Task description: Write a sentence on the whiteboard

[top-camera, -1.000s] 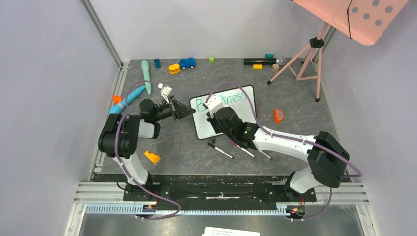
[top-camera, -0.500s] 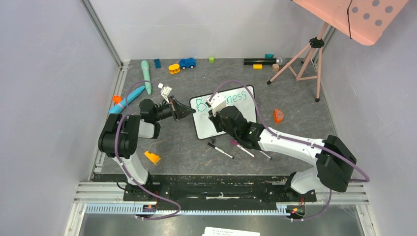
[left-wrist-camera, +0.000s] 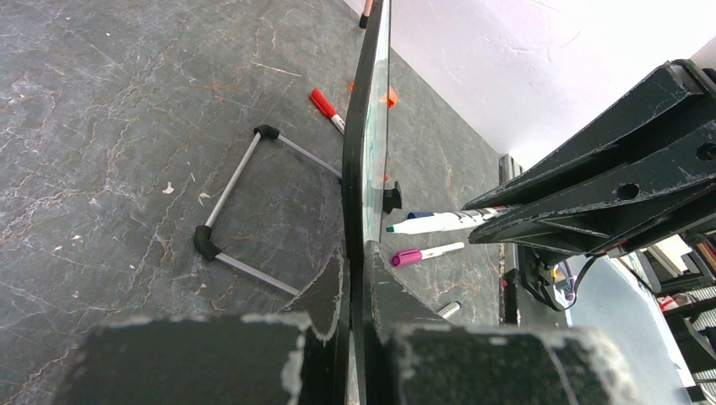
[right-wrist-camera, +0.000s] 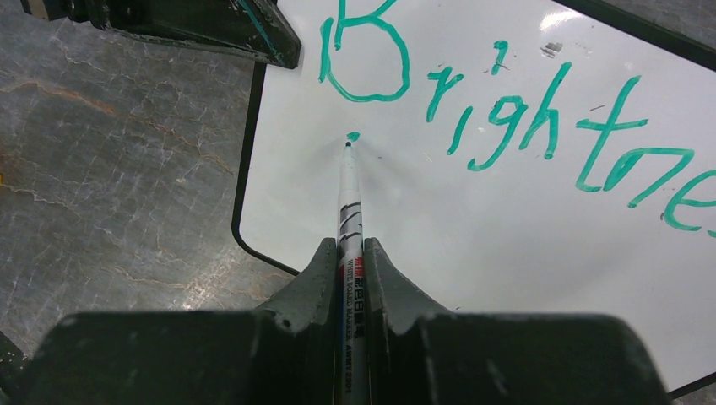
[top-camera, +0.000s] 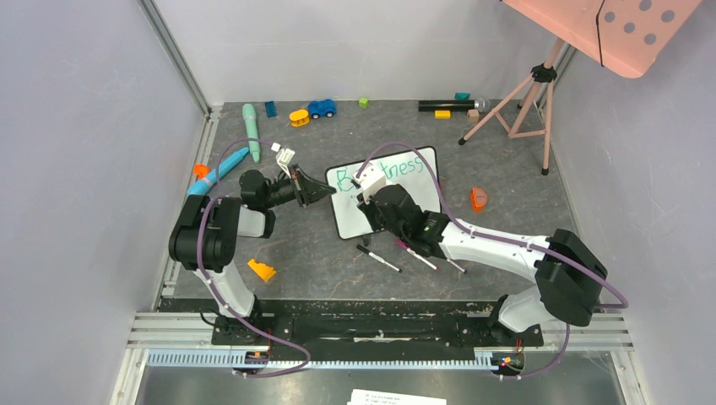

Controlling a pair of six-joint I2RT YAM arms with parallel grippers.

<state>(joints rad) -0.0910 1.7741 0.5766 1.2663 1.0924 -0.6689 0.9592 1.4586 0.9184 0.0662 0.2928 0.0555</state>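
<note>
Whiteboard [top-camera: 346, 218] on dark marbled tabletop [top-camera: 304, 245]

The whiteboard [right-wrist-camera: 507, 253] bears "Brightness"; the marker [right-wrist-camera: 349, 211] reads "WHITE BOARD MARKER".

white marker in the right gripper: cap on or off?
Off. A bare teal tip shows on the white marker, pointed at the black-framed white whiteboard.

A robot lab cell: plain pale walls [top-camera: 84, 126] around a dark tabletop [top-camera: 321, 253], aluminium rail [top-camera: 169, 325] at bottom, tripod [top-camera: 532, 97] upper right.
</note>
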